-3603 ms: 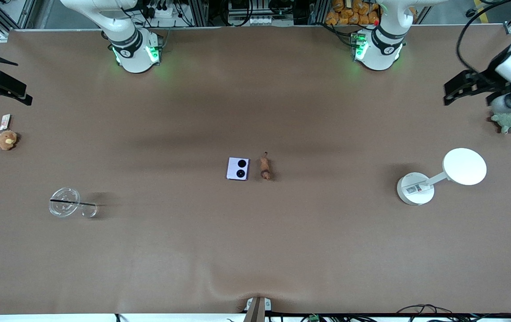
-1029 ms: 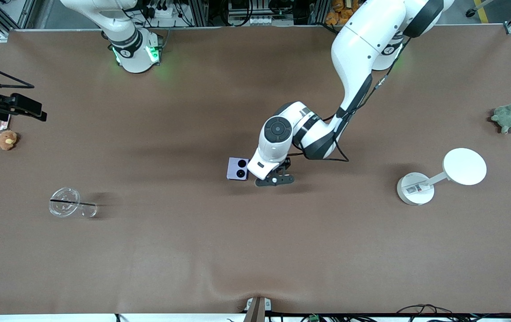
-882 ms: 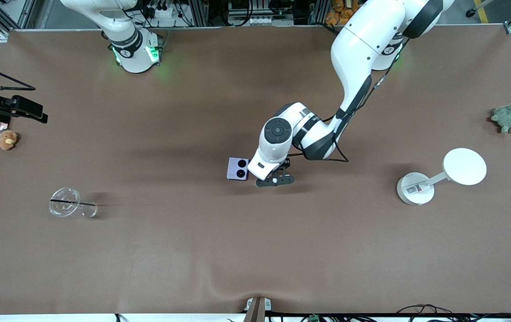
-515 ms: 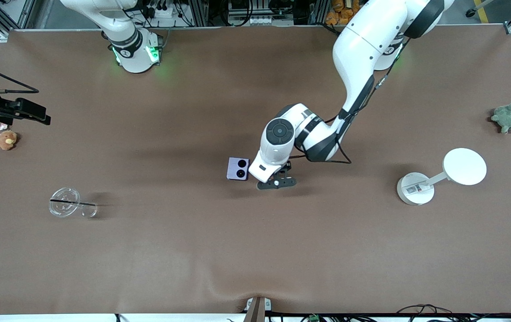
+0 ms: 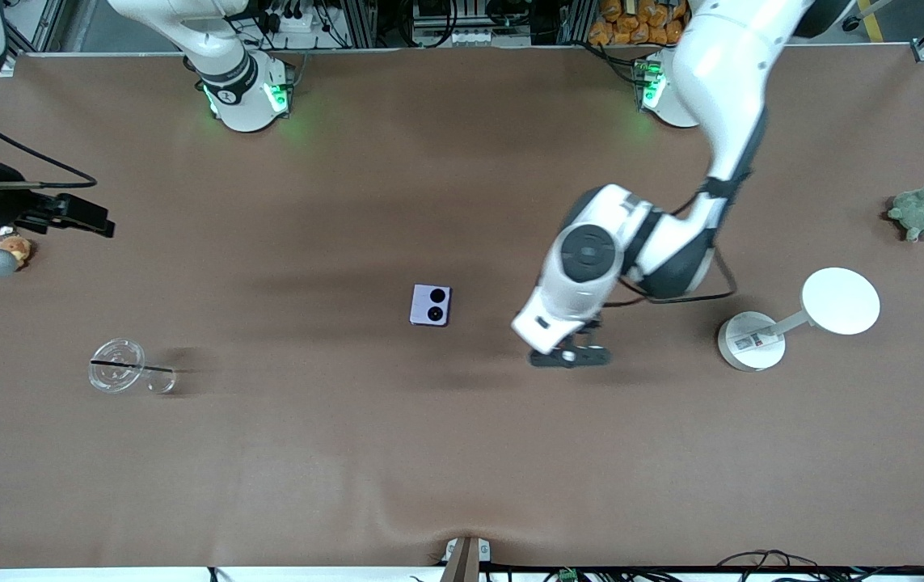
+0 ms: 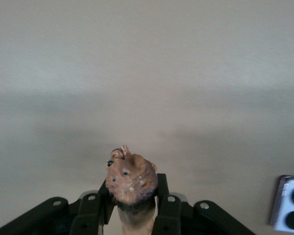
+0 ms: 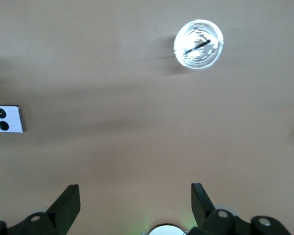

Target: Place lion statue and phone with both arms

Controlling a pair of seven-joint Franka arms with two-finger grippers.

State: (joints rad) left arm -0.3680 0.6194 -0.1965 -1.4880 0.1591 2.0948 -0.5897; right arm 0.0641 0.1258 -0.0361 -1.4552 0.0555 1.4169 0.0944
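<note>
The lion statue (image 6: 131, 178), a small orange-brown figurine, is clamped between my left gripper's (image 6: 132, 208) black fingers. In the front view the left gripper (image 5: 568, 356) hangs over the table between the phone (image 5: 430, 305) and the white stand, and its hand hides the statue. The pale-lavender phone with two black circles lies flat mid-table. It also shows in the left wrist view (image 6: 290, 203) and the right wrist view (image 7: 9, 119). My right gripper (image 5: 98, 225) is open and empty over the right arm's end of the table, its jaws wide apart in its wrist view (image 7: 134, 200).
A white stand with a round disc (image 5: 753, 339) sits toward the left arm's end, and a green plush turtle (image 5: 918, 212) lies farther from the camera than it. A clear cup with a straw (image 5: 118, 365) and a brown plush toy (image 5: 13, 246) lie toward the right arm's end.
My left gripper came down on the lion statue beside the phone, took hold of it and carried it toward the white stand. My right gripper crept a little inward from the table's end.
</note>
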